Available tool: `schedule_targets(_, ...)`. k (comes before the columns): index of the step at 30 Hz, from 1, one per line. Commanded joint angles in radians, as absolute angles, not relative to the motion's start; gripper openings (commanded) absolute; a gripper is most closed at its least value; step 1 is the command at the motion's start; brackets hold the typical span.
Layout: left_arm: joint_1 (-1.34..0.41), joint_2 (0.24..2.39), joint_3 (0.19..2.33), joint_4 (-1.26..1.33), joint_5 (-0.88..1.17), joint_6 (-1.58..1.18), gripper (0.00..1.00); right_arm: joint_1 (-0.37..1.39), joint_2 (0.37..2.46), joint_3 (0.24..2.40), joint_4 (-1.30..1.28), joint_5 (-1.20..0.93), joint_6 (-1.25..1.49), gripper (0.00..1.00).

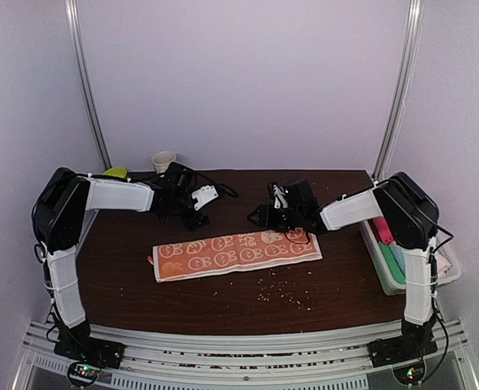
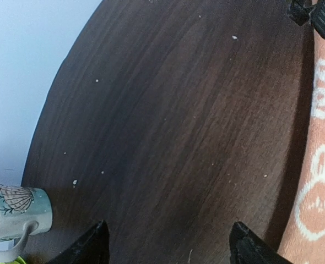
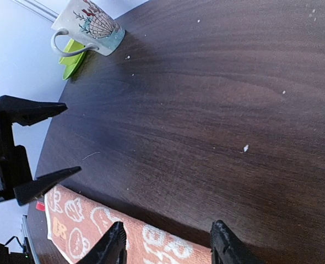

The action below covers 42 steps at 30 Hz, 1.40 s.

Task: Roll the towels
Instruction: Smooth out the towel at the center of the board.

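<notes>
An orange-peach towel (image 1: pixel 235 253) with white bunny faces lies flat as a long folded strip across the middle of the table. My left gripper (image 1: pixel 192 218) hovers just beyond its far left part, open over bare wood (image 2: pixel 169 228), with the towel (image 2: pixel 317 181) beside its right finger. A little right of the towel's middle my right gripper (image 1: pixel 260 217) is open too (image 3: pixel 168 225), its fingertips over the towel's (image 3: pixel 74 220) far edge and nothing between them. A hot pink cloth (image 1: pixel 382 231) lies in the tray on the right.
A shell-print mug (image 1: pixel 164 161) (image 3: pixel 91 27) and a lime-green object (image 1: pixel 116 172) stand at the back left corner. A white tray (image 1: pixel 379 264) holding rolled cloths hangs off the table's right edge. Crumbs (image 1: pixel 282 291) dot the wood in front of the towel.
</notes>
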State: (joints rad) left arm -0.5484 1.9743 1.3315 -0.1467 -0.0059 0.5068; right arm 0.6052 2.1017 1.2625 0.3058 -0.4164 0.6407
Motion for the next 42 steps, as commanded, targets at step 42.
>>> schedule_targets(42,-0.671,1.823,0.979,0.308,-0.324,0.76,0.98,0.633,1.773,1.013,0.207,-0.193,0.606,0.59)
